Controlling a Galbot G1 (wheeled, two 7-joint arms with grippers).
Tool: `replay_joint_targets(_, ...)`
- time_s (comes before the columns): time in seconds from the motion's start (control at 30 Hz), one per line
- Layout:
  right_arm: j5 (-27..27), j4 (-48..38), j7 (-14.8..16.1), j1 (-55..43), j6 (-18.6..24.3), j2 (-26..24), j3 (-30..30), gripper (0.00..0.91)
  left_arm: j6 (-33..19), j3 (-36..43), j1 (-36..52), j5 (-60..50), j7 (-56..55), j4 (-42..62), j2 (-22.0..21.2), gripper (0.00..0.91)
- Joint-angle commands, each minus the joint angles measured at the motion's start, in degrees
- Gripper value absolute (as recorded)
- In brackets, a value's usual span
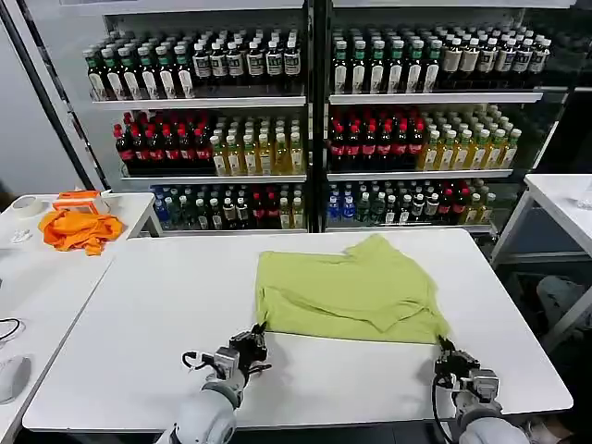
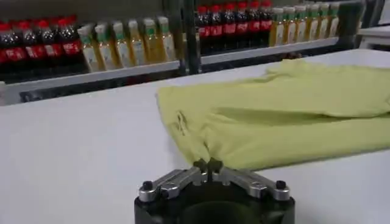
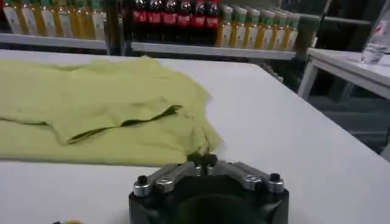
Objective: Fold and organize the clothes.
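Bare white table (image 1: 139, 314) left of T-shirt (image 1: 347, 291), bottle shelves (image 1: 305, 176) blocking behind.

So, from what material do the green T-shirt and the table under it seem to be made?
The T-shirt looks like soft, matte knit fabric, probably cotton: it lies limp in overlapping folds with small wrinkles and no shine. The table top appears hard and smooth, white with a slight sheen, perhaps laminate or painted board; the exact material is unclear. The left gripper and right gripper each pinch a near corner.

Lime T-shirt (image 1: 347, 294), folded, flat on table
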State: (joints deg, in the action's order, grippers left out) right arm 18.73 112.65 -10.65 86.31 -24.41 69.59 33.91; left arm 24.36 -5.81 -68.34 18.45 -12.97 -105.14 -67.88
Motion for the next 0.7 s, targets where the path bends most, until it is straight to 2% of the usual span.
replay_joint_targets(0.03,-0.84,9.68,-0.15,10.88,0.26,0.54,1.19,0.000,0.05,-4.88,-13.50,-0.19,-0.02,-11.89,1.31,0.020)
replay_joint_targets(0.23,-2.91,15.95,0.13,20.72,0.50,0.77,2.58,0.000,-0.23,-9.86,-24.22,-0.62,-0.18,-20.09,3.57,0.020)
replay_joint_targets(0.33,-4.74,18.36,0.23,23.81,-0.74,1.01,2.68,0.000,-0.42,-11.66,-28.60,-1.53,-0.23,-23.24,4.24,0.020)
replay_joint_targets(0.37,-5.27,19.75,0.13,24.49,-1.16,1.05,2.79,0.564,-0.32,-12.00,-30.06,-1.86,-0.21,-25.05,4.39,0.020)
replay_joint_targets(0.4,-5.38,20.21,0.19,24.69,-1.23,1.05,2.96,0.907,-0.18,-12.11,-30.43,-2.05,-0.20,-25.49,4.46,0.020)
replay_joint_targets(0.43,-5.46,20.66,0.19,24.83,-1.21,1.06,3.17,0.907,0.01,-12.23,-31.08,-2.40,-0.28,-26.29,4.69,0.423)
replay_joint_targets(0.47,-5.47,22.05,0.13,24.64,-1.24,0.92,3.85,0.907,0.41,-12.46,-31.87,-3.01,-0.46,-26.73,5.00,0.786)
replay_joint_targets(0.5,-5.36,22.73,0.17,24.34,-1.23,0.65,4.30,0.907,0.44,-12.70,-31.97,-3.09,-0.45,-27.26,5.33,0.907)
replay_joint_targets(0.63,-3.96,24.38,-0.04,21.09,-1.55,-1.09,6.23,0.907,1.47,-14.22,-29.25,-2.77,-0.01,-28.01,7.38,0.907)
replay_joint_targets(0.7,-1.36,23.01,-1.03,15.39,-1.92,-3.11,6.97,0.907,1.89,-15.30,-25.88,-1.27,-0.01,-27.14,9.14,0.907)
